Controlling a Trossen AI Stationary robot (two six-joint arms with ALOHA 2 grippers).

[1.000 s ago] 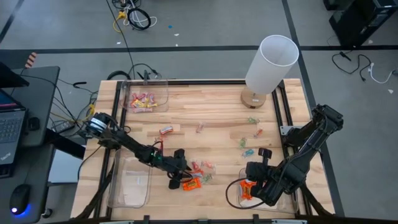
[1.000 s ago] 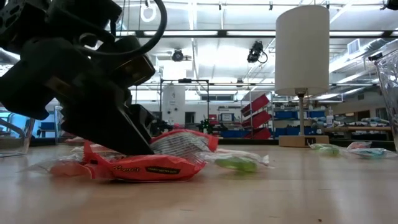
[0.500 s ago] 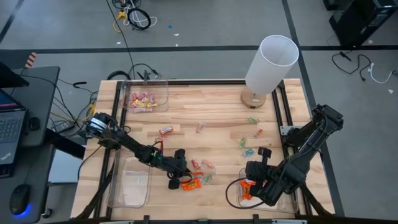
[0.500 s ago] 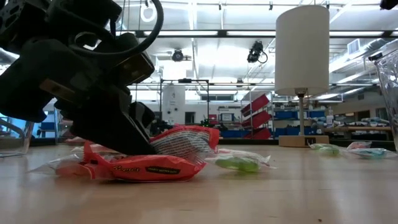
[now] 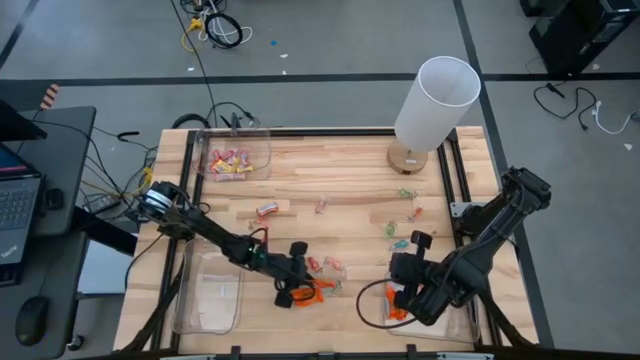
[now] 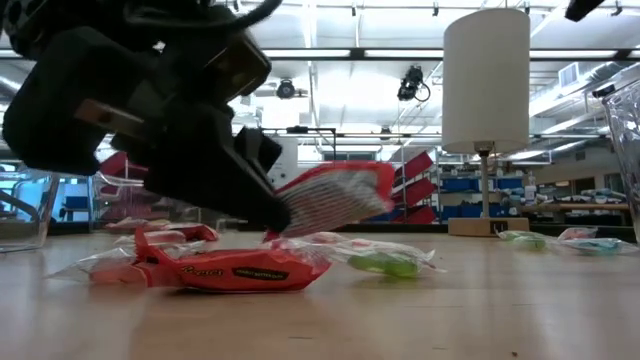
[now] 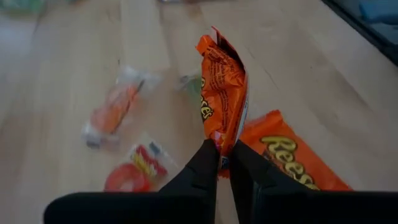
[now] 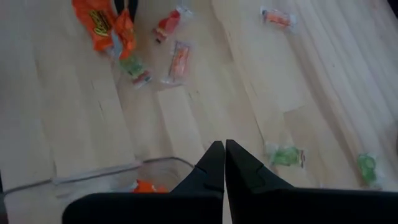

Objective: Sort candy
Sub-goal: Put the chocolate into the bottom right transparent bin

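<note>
My left gripper (image 7: 224, 149) is shut on an orange wrapped candy (image 7: 222, 93) near the table's front middle (image 5: 316, 291). In the low view that candy (image 6: 335, 193) hangs above a second orange one (image 6: 235, 268), which lies flat on the wood. Pink and green candy pieces (image 5: 330, 265) lie loose just beyond them. My right gripper (image 8: 224, 152) is shut on nothing above the front right clear bin (image 5: 425, 310), which holds orange candy (image 8: 146, 185). My left gripper pinches one end of the orange wrapper (image 7: 219, 138) between its two fingers. The fingers slant down from the table's left side. The wrapper is edge-on and sticks out beyond the fingertips (image 6: 270, 212), lifted clear of the table and of the candy below.
A clear bin (image 5: 235, 158) with pink and yellow candy stands at the far left, and another clear bin (image 5: 210, 290) at the front left. A white lamp (image 5: 432, 105) stands at the far right. Green candy (image 5: 395, 228) and a red one (image 5: 268, 209) lie scattered mid-table.
My left gripper has risen a little and rolled, carrying the orange candy up off the table. The second orange candy stays where it lay.
</note>
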